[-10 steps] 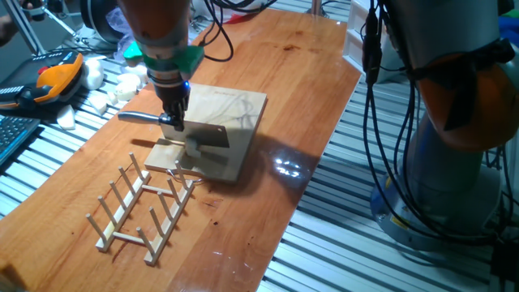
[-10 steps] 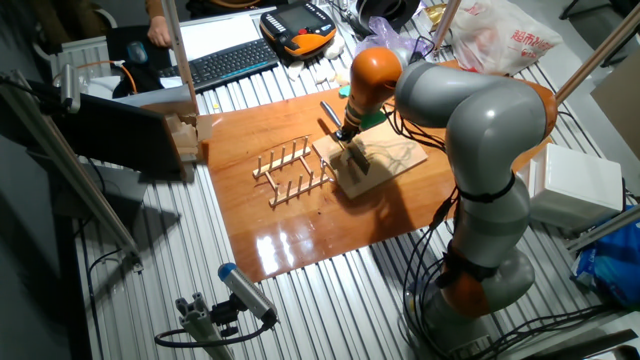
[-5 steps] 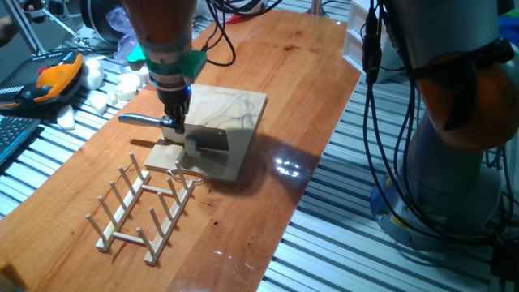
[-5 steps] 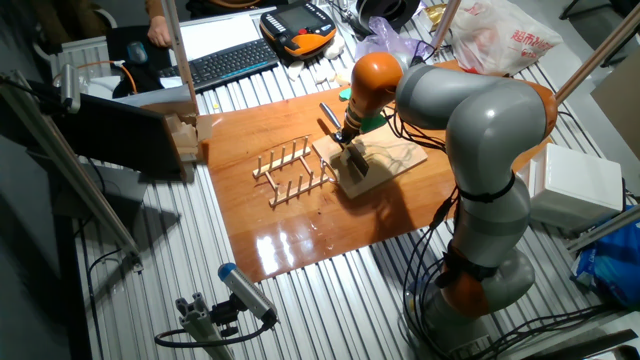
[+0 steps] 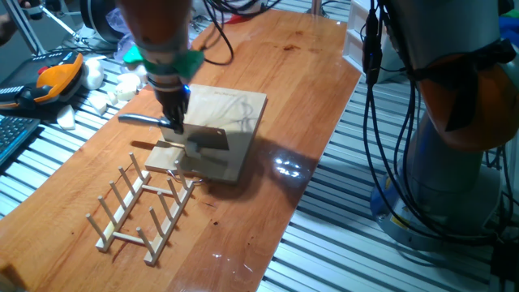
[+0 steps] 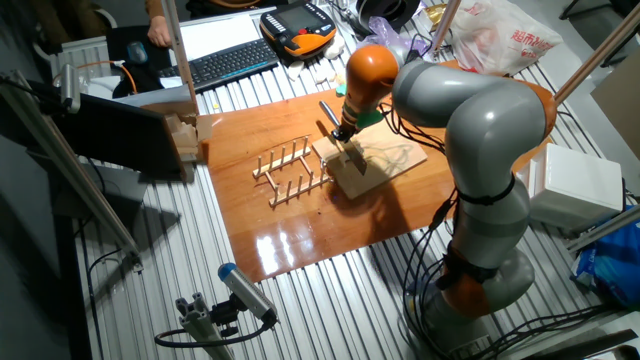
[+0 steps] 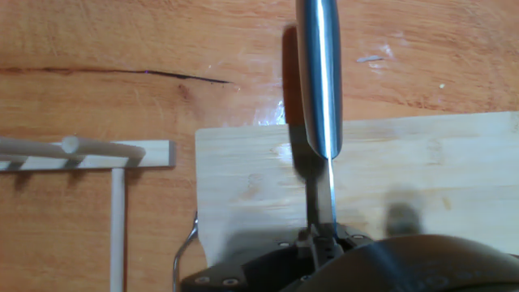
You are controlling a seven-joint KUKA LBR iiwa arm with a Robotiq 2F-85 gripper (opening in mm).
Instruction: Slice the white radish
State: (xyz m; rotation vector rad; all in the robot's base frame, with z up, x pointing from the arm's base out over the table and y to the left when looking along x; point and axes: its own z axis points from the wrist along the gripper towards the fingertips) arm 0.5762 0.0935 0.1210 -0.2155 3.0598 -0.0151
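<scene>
One fixed view: close, oblique, above table [image 5: 308, 73] corner. Other fixed view: farther, higher, apparently adjacent side. Hand view: straight down, very near. All share cutting board [image 5: 235, 109] [image 6: 385, 160] [image 7: 422, 170] and rack [image 5: 142, 207] [image 6: 285, 170] [image 7: 81, 150].

The wooden table [image 5: 268, 73] carries a cutting board [image 5: 235, 109] under the gripper [image 5: 173, 122] and a dowel rack [image 5: 142, 207] beside it.

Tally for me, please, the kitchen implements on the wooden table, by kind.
Cutting board: 1
Wooden peg rack: 1
Knife, held in the claw: 1
Total: 3
</scene>
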